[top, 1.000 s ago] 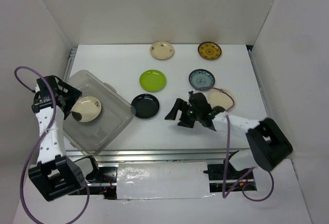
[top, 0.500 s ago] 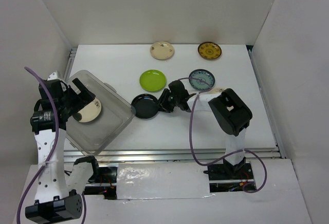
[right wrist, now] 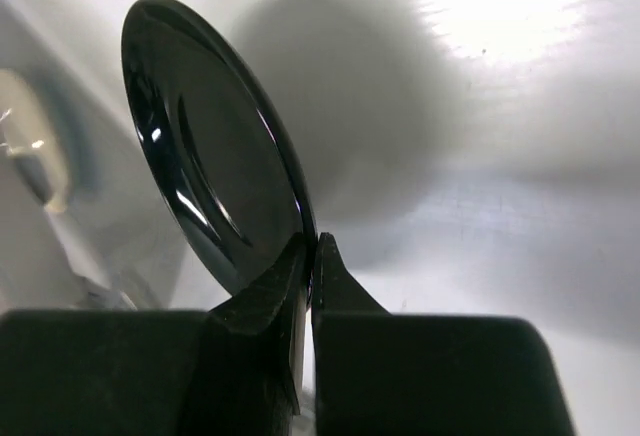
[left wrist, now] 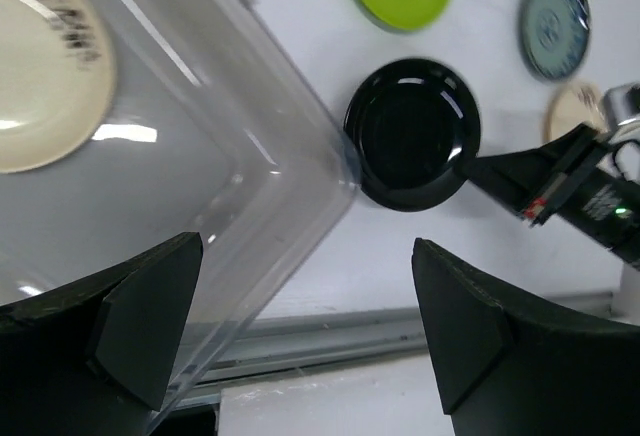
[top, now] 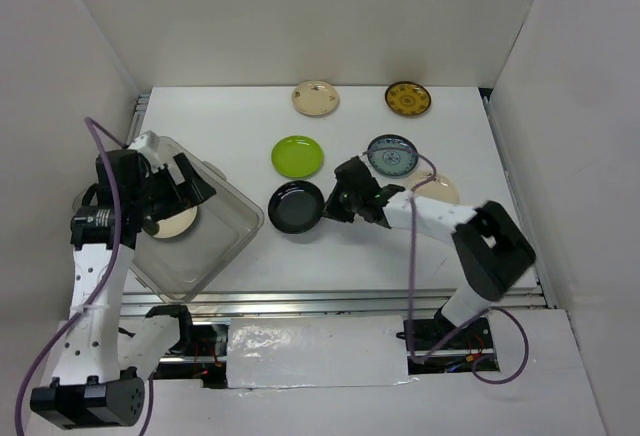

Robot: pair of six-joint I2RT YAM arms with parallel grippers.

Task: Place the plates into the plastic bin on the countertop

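The right jaws clench the black plate (top: 295, 206) by its rim, just beside the clear bin (top: 226, 233); lime plate (top: 297, 155) and teal plate (top: 391, 153) lie near. The left jaws gape above the bin.

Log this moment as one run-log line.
right hand: shut on black plate rim | left hand: open, over bin | bin: one cream plate inside

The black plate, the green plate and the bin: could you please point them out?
black plate (top: 296, 206), top view, its centre.
green plate (top: 297, 156), top view, its centre.
bin (top: 212, 248), top view, bare floor toward its near-right side.
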